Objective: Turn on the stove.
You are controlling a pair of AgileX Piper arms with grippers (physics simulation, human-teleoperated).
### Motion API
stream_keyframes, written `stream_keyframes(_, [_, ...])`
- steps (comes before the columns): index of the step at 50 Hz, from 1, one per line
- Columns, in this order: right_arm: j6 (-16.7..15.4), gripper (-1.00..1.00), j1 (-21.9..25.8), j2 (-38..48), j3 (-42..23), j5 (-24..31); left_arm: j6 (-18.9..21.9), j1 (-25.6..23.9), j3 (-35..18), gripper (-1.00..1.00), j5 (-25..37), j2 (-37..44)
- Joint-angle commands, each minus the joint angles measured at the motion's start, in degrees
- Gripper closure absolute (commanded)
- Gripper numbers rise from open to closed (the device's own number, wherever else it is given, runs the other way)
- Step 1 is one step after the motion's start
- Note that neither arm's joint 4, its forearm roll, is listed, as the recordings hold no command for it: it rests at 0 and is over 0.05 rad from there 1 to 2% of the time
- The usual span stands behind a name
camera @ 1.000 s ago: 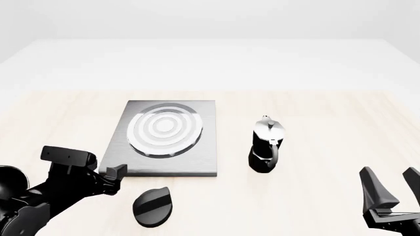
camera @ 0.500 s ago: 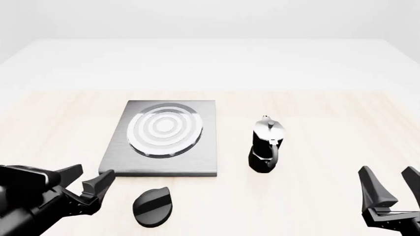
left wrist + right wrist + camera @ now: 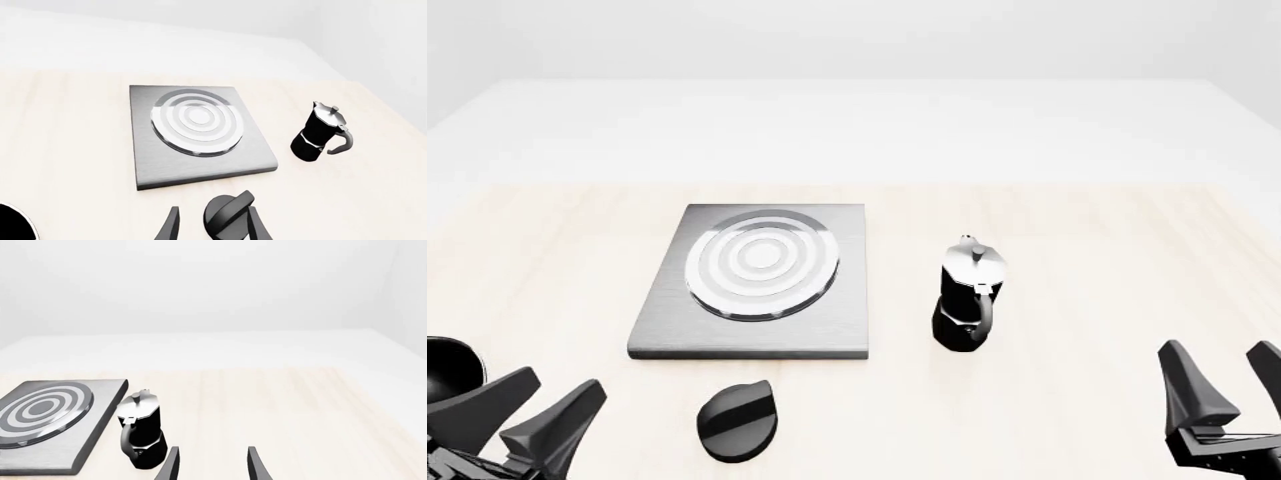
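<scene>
My left gripper (image 3: 541, 412) sits low at near left, fingers apart, aimed toward the knob (image 3: 739, 421). Right gripper (image 3: 1228, 375) upright near right, fingers apart, holding nothing.

Pale wood bench (image 3: 1094, 220), four things sitting on it: grey stove (image 3: 753, 283) left of centre, black knob (image 3: 739, 420) just off its near edge, a black round pan at the left edge of view, and the moka pot (image 3: 969, 296) upright, right of the stove, apart.
</scene>
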Motion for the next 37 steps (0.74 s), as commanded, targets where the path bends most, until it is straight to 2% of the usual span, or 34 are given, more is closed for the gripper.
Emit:
stream_keyframes(1, [-0.1,-1.0,0.1,-1.2,0.0,0.7,1.6,-0.1,0.1,-1.0,4.1,-6.6])
stream_keyframes(9, [0.0,-1.0,0.2,-1.2,0.0,1.0,4.2,0.5,0.2,-1.0,3.4,-6.6])
stream_keyframes(21, [0.0,-1.0,0.3,-1.0,0.0,0.8,4.7,0.6,0.6,-1.0,2.8,-6.6])
stream_keyframes(29, [0.0,-1.0,0.3,-0.9,0.0,0.6,5.0,2.1,-0.7,-1.0,4.2,-6.6])
stream_keyframes(31, [0.0,-1.0,0.3,-0.6,0.0,0.4,6.2,3.4,-1.7,-1.0,4.9,-6.6])
stream_keyframes(37, [0.0,-1.0,0.4,0.2,0.0,-0.1,6.2,6.5,-2.2,-1.0,5.3,-6.6])
